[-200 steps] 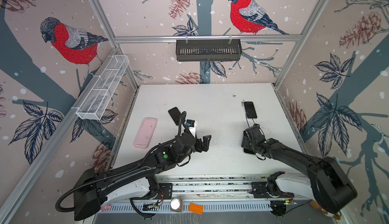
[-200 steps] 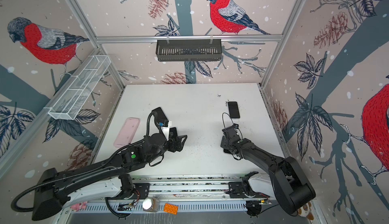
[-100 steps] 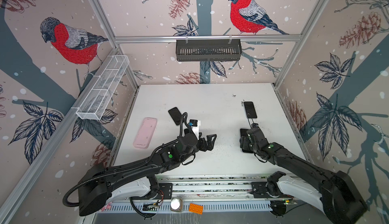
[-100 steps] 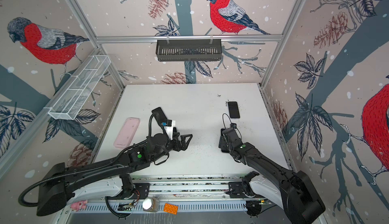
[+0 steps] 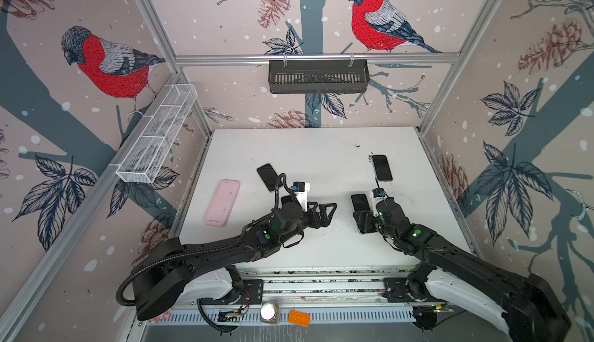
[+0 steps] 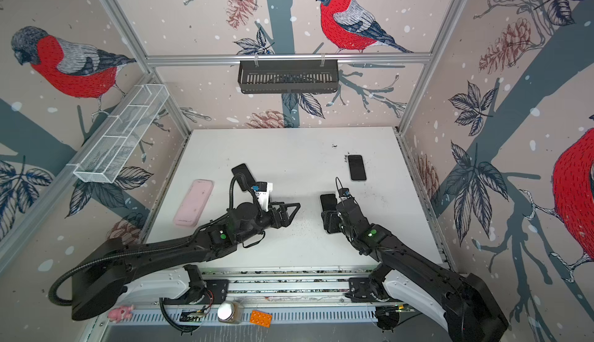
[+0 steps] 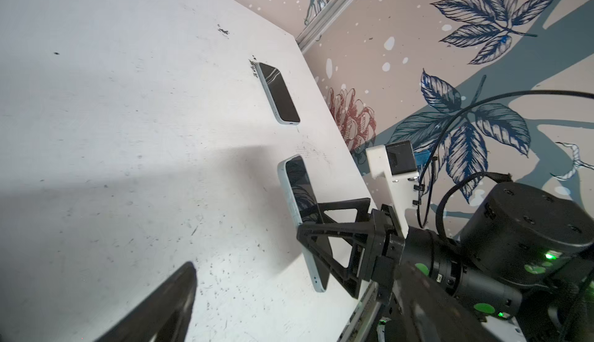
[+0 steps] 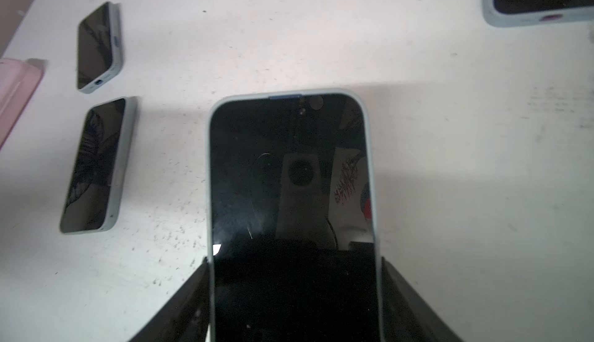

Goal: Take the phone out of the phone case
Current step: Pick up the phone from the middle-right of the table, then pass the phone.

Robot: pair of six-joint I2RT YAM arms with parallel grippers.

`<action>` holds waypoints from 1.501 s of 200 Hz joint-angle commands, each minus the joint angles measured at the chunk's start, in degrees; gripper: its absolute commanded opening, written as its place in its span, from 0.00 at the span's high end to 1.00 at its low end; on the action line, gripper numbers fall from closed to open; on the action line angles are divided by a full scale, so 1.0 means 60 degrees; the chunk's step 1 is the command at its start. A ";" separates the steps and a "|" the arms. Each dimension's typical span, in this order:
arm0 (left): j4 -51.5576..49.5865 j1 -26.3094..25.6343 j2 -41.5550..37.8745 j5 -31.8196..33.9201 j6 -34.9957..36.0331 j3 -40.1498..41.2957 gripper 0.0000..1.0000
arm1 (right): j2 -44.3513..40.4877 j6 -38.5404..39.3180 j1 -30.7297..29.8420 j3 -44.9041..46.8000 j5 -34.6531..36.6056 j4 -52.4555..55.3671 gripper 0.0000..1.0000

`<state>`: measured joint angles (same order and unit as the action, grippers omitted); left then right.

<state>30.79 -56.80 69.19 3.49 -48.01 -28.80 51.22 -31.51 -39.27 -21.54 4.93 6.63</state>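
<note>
Right end effector (image 8: 294, 269) clamps the long edges of the pale blue case (image 8: 209, 170), black-screened phone (image 8: 289, 176) seated inside, over the white tabletop (image 5: 305, 163). Left end effector (image 5: 323, 216) gapes empty nearby. Squeezing the case sides may pin the phone in, or a push could pivot it loose.

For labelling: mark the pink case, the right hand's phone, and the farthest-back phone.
pink case (image 5: 222, 202): in a top view, its middle.
held phone (image 8: 292, 179): right wrist view, screen centre.
farthest phone (image 5: 382, 167): in a top view, screen centre.
</note>
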 commanded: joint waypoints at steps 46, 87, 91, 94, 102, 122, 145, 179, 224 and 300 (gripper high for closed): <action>0.1335 0.0068 0.1070 -0.1323 -0.0191 -0.0515 0.16 | -0.0553 0.0588 -0.0938 -0.0090 -0.0232 -0.1118 0.55; 0.1545 0.0076 0.1740 -0.1612 -0.0339 -0.0759 0.27 | -0.0562 0.0835 -0.1403 -0.0180 -0.0199 -0.1312 0.56; 0.1537 0.0084 0.1799 -0.1632 -0.0348 -0.0780 0.28 | -0.0568 0.0851 -0.1440 -0.0188 -0.0168 -0.1313 0.56; 0.1542 0.0090 0.1824 -0.1635 -0.0359 -0.0802 0.28 | -0.0568 0.0867 -0.1467 -0.0193 -0.0152 -0.1311 0.56; 0.1543 0.0100 0.1918 -0.1650 -0.0388 -0.0836 0.30 | -0.0576 0.0895 -0.1530 -0.0218 -0.0129 -0.1317 0.56; 0.1568 0.0146 0.2082 -0.1709 -0.0432 -0.0876 0.34 | -0.0568 0.0914 -0.1620 -0.0222 -0.0082 -0.1322 0.57; 0.1507 0.0242 0.2201 -0.1724 -0.0530 -0.0884 0.39 | -0.0571 0.0948 -0.1723 -0.0233 -0.0078 -0.1340 0.57; 0.1535 0.0394 0.2308 -0.1738 -0.0667 -0.0785 0.47 | -0.0553 0.0974 -0.1889 -0.0219 -0.0016 -0.1398 0.58; 0.1622 0.0500 0.2456 -0.1795 -0.0803 -0.0752 0.57 | -0.0524 0.0950 -0.2038 -0.0182 0.0058 -0.1522 0.58; 0.1362 0.0632 0.2604 -0.1823 -0.0906 -0.0783 0.75 | -0.0451 0.0957 -0.2307 -0.0087 0.0132 -0.1684 0.60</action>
<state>36.99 -53.34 84.51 -7.77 -52.73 -33.36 48.45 -26.15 -52.60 -22.15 5.19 1.04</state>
